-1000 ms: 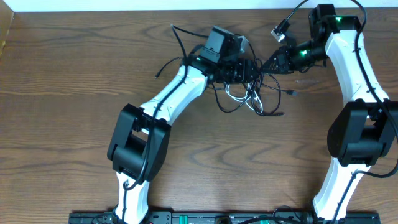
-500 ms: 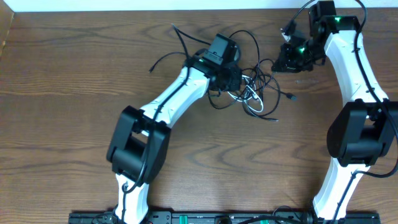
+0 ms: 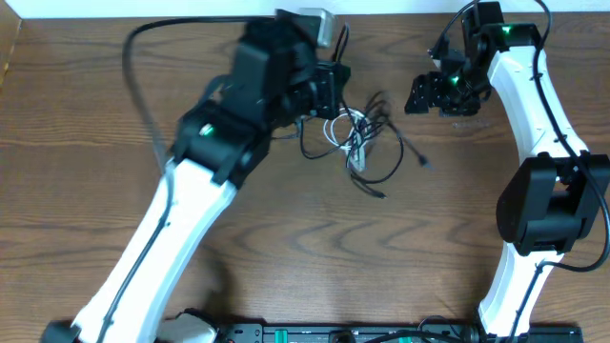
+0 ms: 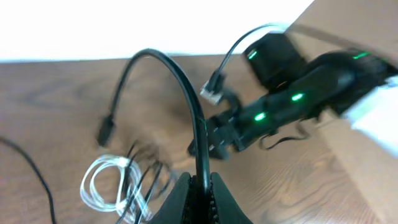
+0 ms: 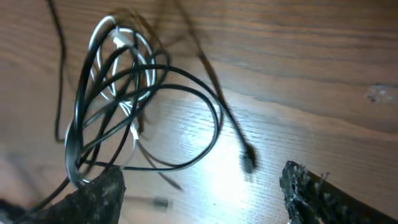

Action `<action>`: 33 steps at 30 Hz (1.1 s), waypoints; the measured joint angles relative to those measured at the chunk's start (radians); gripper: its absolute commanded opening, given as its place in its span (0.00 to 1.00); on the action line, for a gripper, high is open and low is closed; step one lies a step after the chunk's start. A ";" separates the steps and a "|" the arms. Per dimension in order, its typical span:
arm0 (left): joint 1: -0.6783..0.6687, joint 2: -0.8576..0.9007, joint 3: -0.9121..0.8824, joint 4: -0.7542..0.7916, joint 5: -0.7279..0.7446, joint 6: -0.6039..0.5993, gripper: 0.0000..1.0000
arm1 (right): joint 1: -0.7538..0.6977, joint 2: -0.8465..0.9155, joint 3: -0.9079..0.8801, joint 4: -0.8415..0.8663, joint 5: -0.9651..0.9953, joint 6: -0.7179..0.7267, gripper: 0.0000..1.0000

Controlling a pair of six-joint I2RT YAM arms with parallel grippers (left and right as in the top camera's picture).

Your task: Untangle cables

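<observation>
The cables lie in a loose tangle at the table's middle back, black cords looped around a white cable. My left gripper is raised above the tangle's left side. It is shut on a black cable that arcs up from the fingers and drops to a plug end. The white coil lies below it. My right gripper hangs to the right of the tangle. In the right wrist view this gripper stands open and empty above the wood. The tangle and a loose plug lie just beyond it.
The wooden table ends at a white back edge close behind both grippers. The raised left arm covers much of the left half in the overhead view. A small light plug shows near the right arm.
My left arm has risen and swung up and back with the black cable, dragging the tangle slightly left. My right gripper has opened and let go of its cable.
</observation>
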 measured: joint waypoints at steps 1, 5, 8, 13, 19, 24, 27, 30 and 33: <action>0.000 -0.017 0.000 0.008 0.000 0.000 0.07 | 0.000 0.000 0.010 -0.003 -0.012 -0.008 0.81; 0.002 -0.044 0.000 0.061 0.000 0.000 0.07 | 0.001 0.000 0.053 -0.005 -0.069 -0.029 0.79; 0.010 -0.045 0.000 0.111 0.000 0.000 0.07 | 0.013 0.000 0.060 -0.005 -0.102 -0.038 0.78; 0.046 -0.057 0.000 0.166 0.000 -0.009 0.08 | 0.088 0.000 0.060 -0.004 -0.126 -0.038 0.72; 0.077 -0.079 0.000 0.173 0.000 -0.013 0.07 | 0.174 0.002 0.059 0.000 -0.119 0.029 0.48; 0.080 -0.080 0.000 0.145 0.000 -0.013 0.07 | 0.209 0.024 0.059 -0.011 -0.053 0.112 0.36; 0.080 -0.080 0.000 0.136 0.000 -0.015 0.07 | 0.221 0.049 0.059 -0.012 -0.018 0.146 0.31; 0.081 -0.080 0.000 0.132 0.000 -0.015 0.07 | 0.235 0.077 0.059 -0.012 0.012 0.171 0.27; 0.087 -0.080 0.000 0.129 0.000 -0.015 0.07 | 0.244 0.113 0.059 -0.010 0.025 0.182 0.20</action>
